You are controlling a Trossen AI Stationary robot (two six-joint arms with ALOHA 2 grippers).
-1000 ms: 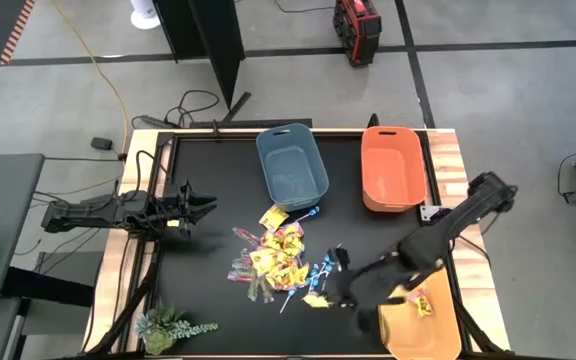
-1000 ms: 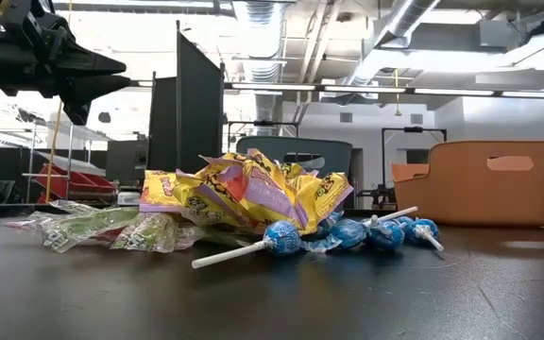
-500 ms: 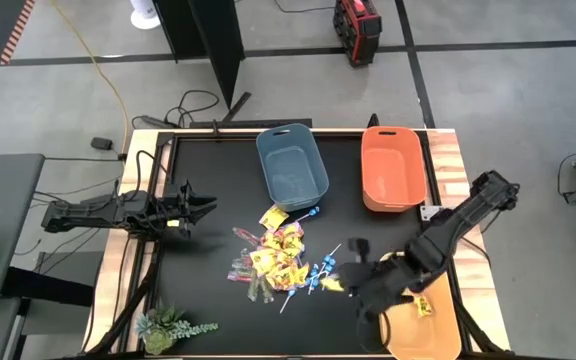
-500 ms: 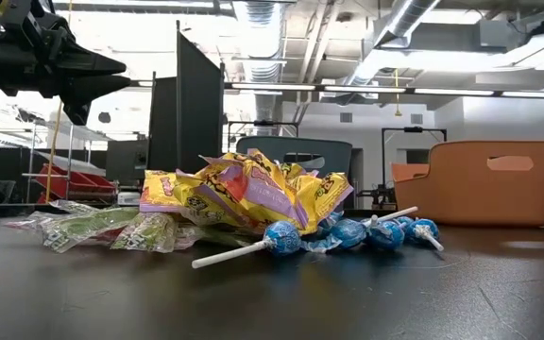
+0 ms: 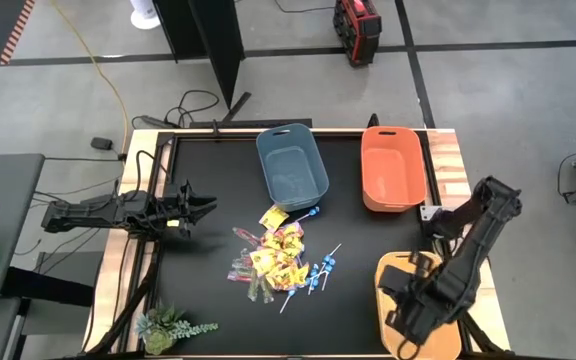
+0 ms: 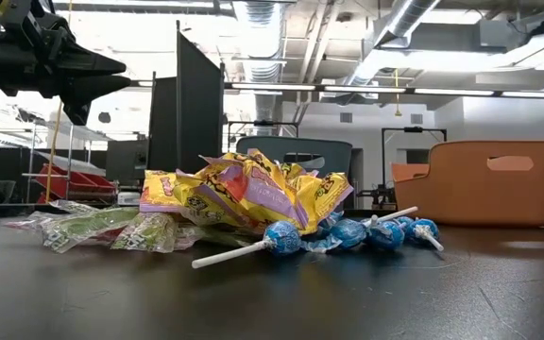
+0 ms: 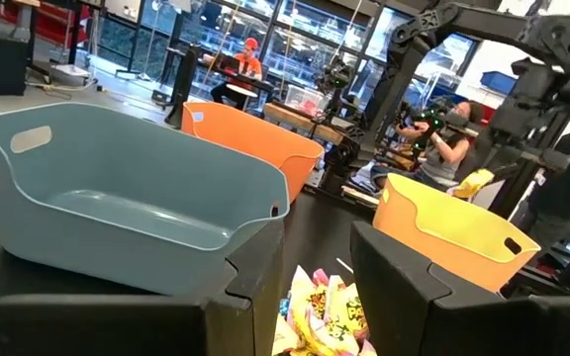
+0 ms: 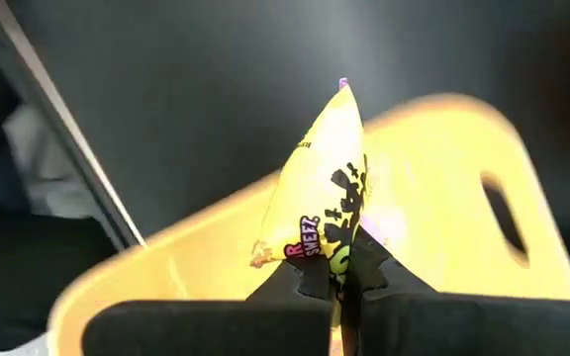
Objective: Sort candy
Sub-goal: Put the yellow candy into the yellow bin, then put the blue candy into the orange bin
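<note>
right gripper (image 8: 344, 282) moved over yellow bin (image 5: 393, 275) | clamps yellow packet (image 8: 320, 213) | blue bin (image 5: 292, 165) empty

Candy pile (image 5: 276, 262): table centre; 2 bins (image 5: 292, 166) (image 5: 393, 167) behind it
Third bin (image 5: 384, 275): right of pile, right gripper (image 5: 405, 318) above it
Left gripper (image 5: 200, 207): left of pile

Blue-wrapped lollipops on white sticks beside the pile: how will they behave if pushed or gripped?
The blue-wrapped lollipops have round heads, so a push would probably roll or pivot them around the thin white sticks. They look light and likely scatter easily. The crinkly wrappers may slip between closing fingers; the stick seems the surer grip.
</note>
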